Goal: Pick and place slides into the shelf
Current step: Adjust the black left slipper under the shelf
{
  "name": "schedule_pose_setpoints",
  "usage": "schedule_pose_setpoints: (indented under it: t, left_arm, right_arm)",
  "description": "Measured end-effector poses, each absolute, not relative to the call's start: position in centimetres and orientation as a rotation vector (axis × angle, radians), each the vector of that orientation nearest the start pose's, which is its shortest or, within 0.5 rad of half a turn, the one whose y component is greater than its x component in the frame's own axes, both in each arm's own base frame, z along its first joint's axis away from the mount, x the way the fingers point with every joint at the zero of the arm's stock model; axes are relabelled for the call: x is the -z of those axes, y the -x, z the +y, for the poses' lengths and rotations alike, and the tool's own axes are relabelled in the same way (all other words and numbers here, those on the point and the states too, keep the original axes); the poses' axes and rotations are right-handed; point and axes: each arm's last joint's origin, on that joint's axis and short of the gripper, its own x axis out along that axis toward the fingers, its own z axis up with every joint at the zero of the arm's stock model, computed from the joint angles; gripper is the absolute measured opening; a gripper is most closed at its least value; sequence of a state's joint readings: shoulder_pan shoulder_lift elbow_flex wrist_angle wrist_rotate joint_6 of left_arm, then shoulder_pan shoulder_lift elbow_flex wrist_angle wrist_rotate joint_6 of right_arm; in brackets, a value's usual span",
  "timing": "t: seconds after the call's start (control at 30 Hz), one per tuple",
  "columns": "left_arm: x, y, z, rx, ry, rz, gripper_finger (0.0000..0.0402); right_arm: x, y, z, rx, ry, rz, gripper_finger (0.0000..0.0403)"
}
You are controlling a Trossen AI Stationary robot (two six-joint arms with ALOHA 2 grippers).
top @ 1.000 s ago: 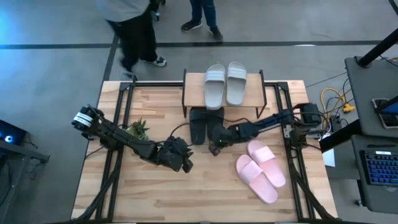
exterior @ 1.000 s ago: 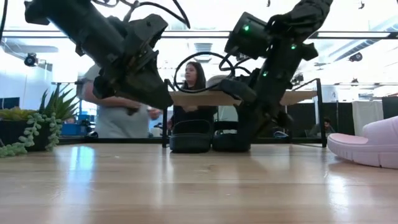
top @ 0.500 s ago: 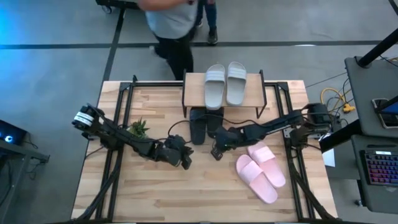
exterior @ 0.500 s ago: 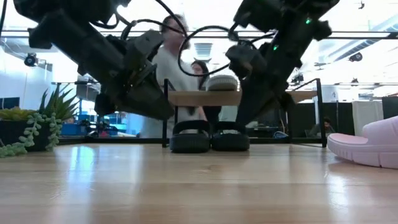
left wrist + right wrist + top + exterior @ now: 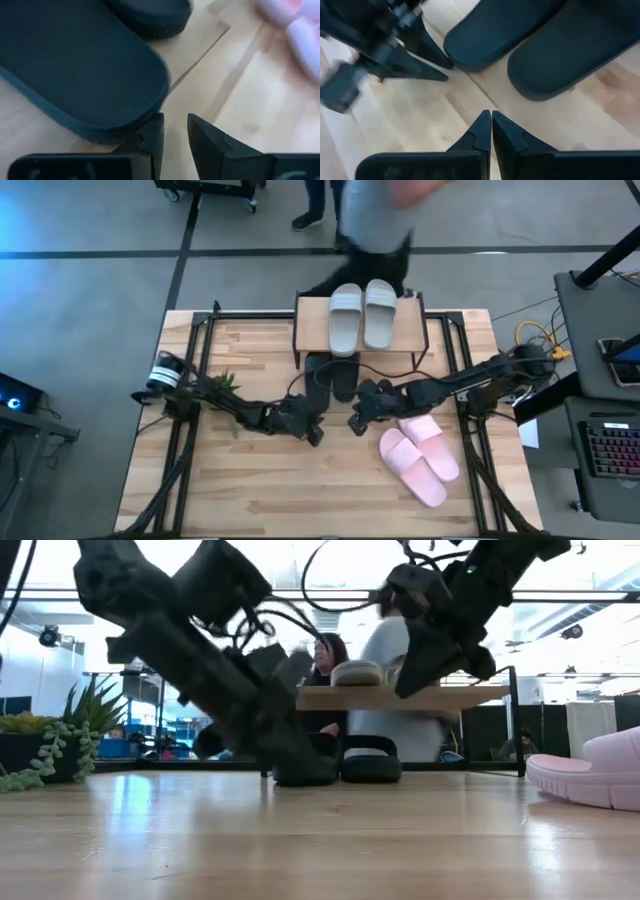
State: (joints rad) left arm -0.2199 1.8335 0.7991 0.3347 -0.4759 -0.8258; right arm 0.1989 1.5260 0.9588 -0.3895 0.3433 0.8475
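Observation:
The shelf [image 5: 310,330] stands at the table's far edge, with two grey slides [image 5: 362,315] lying on its top board. Two black slides [image 5: 332,378] lie flat side by side, toes under that board and heels [image 5: 495,37] pointing to the near edge. The pink pair [image 5: 415,452] rests on the table to the right. My left gripper [image 5: 175,131], narrowly open, is low at the left black slide's heel. My right gripper [image 5: 491,122] is shut and hovers just near of the black pair [image 5: 358,423], touching nothing. My left gripper has the outer side of one finger [image 5: 152,135] against the rim of the left black slide's heel end [image 5: 125,125]. It comes slanting from the table's left side. The slide lies flat on the table; nothing is between the fingers.
A small potted plant [image 5: 222,387] stands at the table's left, beside my left arm. Black metal frames [image 5: 200,340] run along both table sides. A person [image 5: 375,220] moves behind the shelf. Bare wood lies toward the near edge [image 5: 300,490].
My right gripper has left the right black slide, now pushed farther under the shelf, and has drawn back toward the near right and risen. My left gripper has moved right and far, down to the left black slide's heel. A person walked rightward behind the table.

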Motion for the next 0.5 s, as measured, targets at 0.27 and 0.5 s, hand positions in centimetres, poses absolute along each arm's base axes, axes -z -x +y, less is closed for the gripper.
schedule_pose_setpoints:
  t: [0.27,0.5]
  left_arm:
    - [-10.8,-34.1,-2.8,-0.606,0.523,0.506,0.0072]
    - [-11.1,-34.3,0.8,-0.685,0.436,0.494,0.0072]
  right_arm:
    - [-21.2,-29.4,4.9,0.523,-0.501,0.791,0.0009]
    - [-21.0,-29.2,5.1,0.519,-0.496,0.799,0.0009]
